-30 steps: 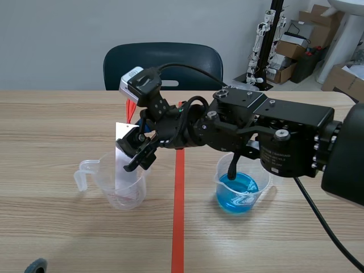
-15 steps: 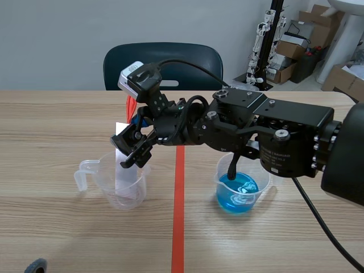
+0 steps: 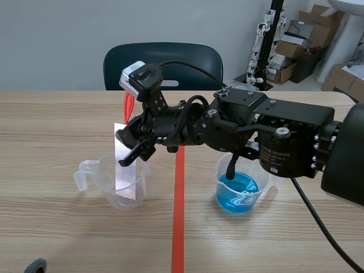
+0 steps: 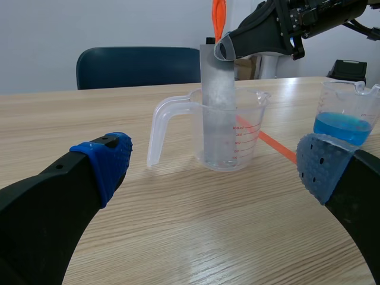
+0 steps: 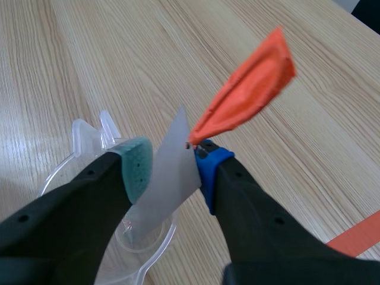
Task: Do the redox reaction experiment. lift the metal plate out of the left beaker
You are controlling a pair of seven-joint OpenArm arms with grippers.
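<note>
wall: plain grey (image 3: 57, 34) | chair: dark blue (image 3: 162, 60) | table: light wood (image 3: 51, 114) | cardboard boxes (image 3: 296, 42)

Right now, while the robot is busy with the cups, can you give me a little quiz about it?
1. True or false: the metal plate is completely out of the left beaker.
2. What colour is the liquid in the right beaker? A) blue B) red C) green
3. Fill in: the left jaws are ____.
Key: 1 false; 2 A; 3 open.

Right pincer (image 5: 172, 167) clamping metal plate (image 5: 159, 199), orange tag (image 5: 249, 89) above, beaker (image 5: 88, 134) beneath
</note>
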